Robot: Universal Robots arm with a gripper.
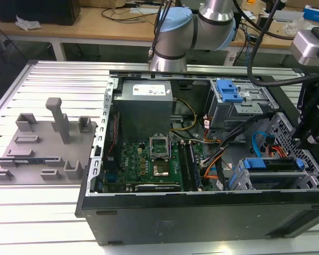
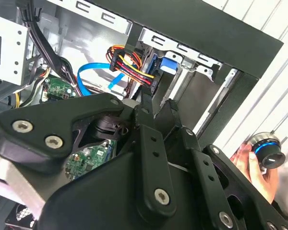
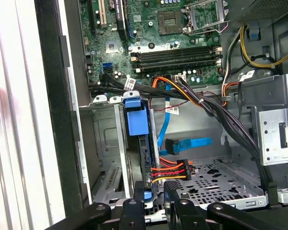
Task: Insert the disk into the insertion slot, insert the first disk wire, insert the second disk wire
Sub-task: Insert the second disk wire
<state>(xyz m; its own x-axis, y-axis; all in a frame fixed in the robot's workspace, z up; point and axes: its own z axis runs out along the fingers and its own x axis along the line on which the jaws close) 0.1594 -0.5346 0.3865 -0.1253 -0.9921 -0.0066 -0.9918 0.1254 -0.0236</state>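
Blue plastic carrier framing the disk [image 3: 136,122], seated on edge inside the insertion slot [image 3: 105,143], the grey perforated cage in the open computer case [image 1: 202,218]. Long axis of the disk running from the motherboard [image 3: 173,38] side toward the case's end wall, blue tab end pointing at the motherboard. In the exterior view, disk [image 1: 271,163] lying lengthwise along the slot [image 1: 235,179], near the exterior view's right, tab end toward the left.

Black hand [image 3: 156,206] poised right at the disk's end away from the motherboard, close to the red, orange and yellow wire bundle [image 3: 168,172]. Black plug of that bundle standing apart from the disk's edge. In the second wrist view, hand [image 2: 158,108] reaching up to the same bundle [image 2: 132,64]. Open or closed: part open.

Blue flat cable [image 3: 192,143] looping just beside the disk, over the perforated floor.

Case resting on a slatted metal counter [image 1: 42,212], grey fixture block [image 1: 42,143] well apart at the exterior view's left.
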